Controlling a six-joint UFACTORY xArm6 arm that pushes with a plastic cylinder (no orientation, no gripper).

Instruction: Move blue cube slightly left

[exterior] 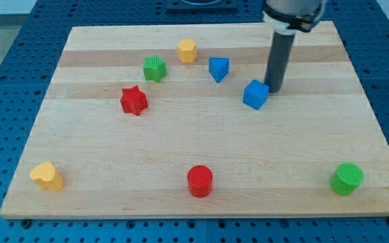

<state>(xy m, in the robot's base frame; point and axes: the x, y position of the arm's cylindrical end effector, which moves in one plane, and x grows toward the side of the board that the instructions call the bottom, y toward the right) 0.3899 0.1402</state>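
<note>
Since rod carries no jaws, no jaw state to tell; my tip (275, 88) down on board (201, 148), touching blue cube (255, 94) at its upper-right edge. Blue triangular block (218, 68) near, up-left of cube; red star (134, 100) well apart to its left.

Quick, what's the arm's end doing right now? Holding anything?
No jaws: only my tip, holding nothing, set against the blue cube on its right side in the view.

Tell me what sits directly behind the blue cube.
My tip stands just behind the blue cube, at its upper-right corner. Whether they touch is hidden by the cube.
</note>
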